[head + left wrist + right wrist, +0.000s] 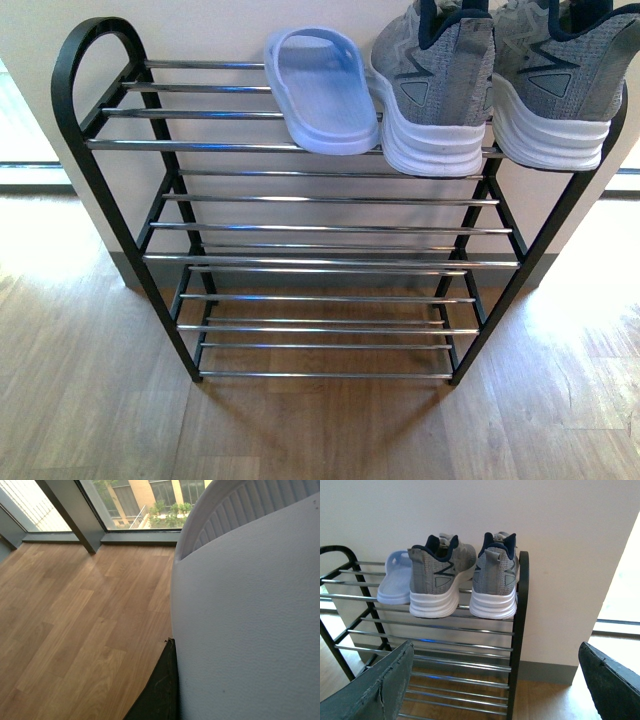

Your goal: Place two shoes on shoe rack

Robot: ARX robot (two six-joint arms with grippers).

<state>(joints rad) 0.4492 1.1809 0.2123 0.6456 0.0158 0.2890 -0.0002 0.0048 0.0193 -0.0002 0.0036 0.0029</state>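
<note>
On the rack's (110, 145) top shelf I logged one slide (322, 92) mid-shelf and two sneakers (440, 85) side by side toward its right end, heels over the front rod, the outer one against the right end post. Right gripper (495, 690) stood spread wide, holding nothing, facing the rack. Left wrist view was filled by a second slide (250, 630) pressed against a dark finger (160, 690) over the floor (75, 620); whether that gripper pinched it I could not tell.

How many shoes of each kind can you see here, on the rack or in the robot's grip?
Grey knit sneakers with white soles: 2, both on the top shelf
Pale blue rubber slides: 2, one on the top shelf, one filling the left wrist view
Total: 4
</note>
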